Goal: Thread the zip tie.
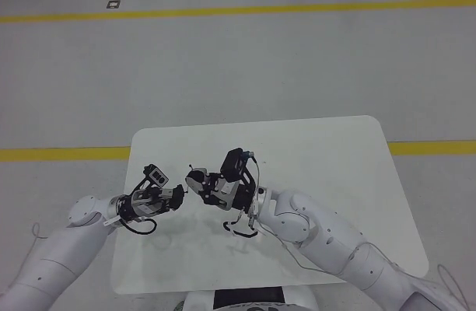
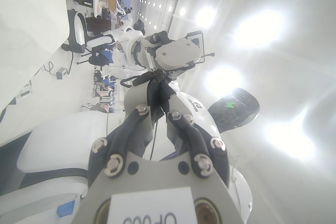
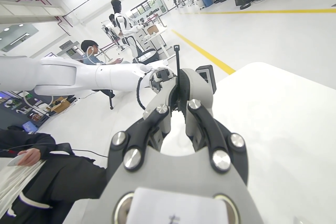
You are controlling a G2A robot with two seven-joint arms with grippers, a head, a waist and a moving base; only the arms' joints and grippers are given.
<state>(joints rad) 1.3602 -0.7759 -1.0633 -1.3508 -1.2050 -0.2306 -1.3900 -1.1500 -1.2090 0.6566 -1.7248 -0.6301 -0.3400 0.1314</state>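
Observation:
The black zip tie (image 3: 178,70) stands upright between the fingers of my right gripper (image 3: 179,76), which is shut on its strap. Its square head (image 3: 176,47) sticks out well past the fingertips. From above, the right gripper (image 1: 194,183) hovers over the left-middle of the white table (image 1: 331,155), with the tie's head (image 1: 190,166) just beyond it. My left gripper (image 1: 178,196) faces it tip to tip, a small gap apart. In the left wrist view the left gripper (image 2: 157,77) has its black pads pressed together. Whether anything thin is pinched there I cannot tell.
The table's near left edge (image 1: 121,256) lies below the left arm. Its right half (image 1: 355,194) is bare. A yellow floor line (image 1: 59,154) runs behind the table.

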